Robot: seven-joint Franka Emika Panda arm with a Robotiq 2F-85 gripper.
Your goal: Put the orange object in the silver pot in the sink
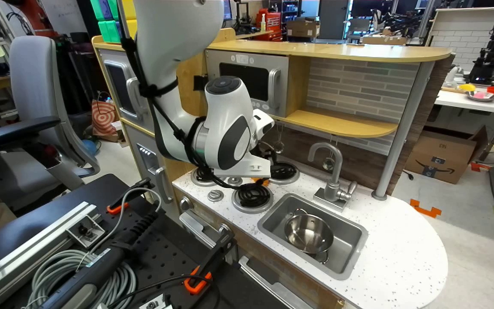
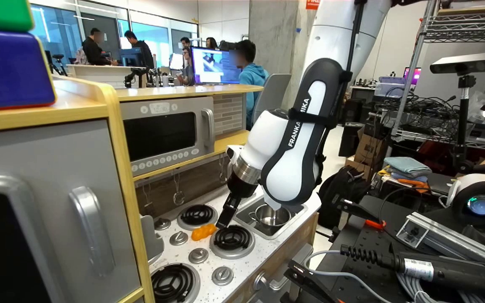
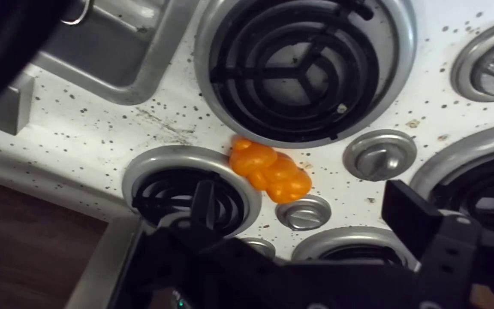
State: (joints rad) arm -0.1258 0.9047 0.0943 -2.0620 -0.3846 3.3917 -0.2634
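The orange object (image 3: 270, 171), a lumpy glossy toy, lies on the white speckled counter between two burners and beside a small knob in the wrist view. It also shows in an exterior view (image 2: 203, 232); in an exterior view (image 1: 265, 183) the arm mostly hides it. My gripper (image 3: 300, 193) is open and empty, its black fingers wide apart above the stove. In an exterior view the gripper (image 2: 225, 219) hangs just beside the orange object, apart from it. The silver pot (image 1: 309, 234) stands upright inside the sink (image 1: 345, 246). Both also show in an exterior view: pot (image 2: 272, 215), sink (image 2: 251, 225).
Black coil burners (image 2: 232, 240) and silver knobs (image 2: 198, 255) surround the orange object. A curved faucet (image 1: 336, 171) rises behind the sink. A microwave (image 1: 247, 79) and a wooden shelf (image 1: 337, 122) overhang the counter's back. A grey post (image 1: 405, 128) stands at the counter's far end.
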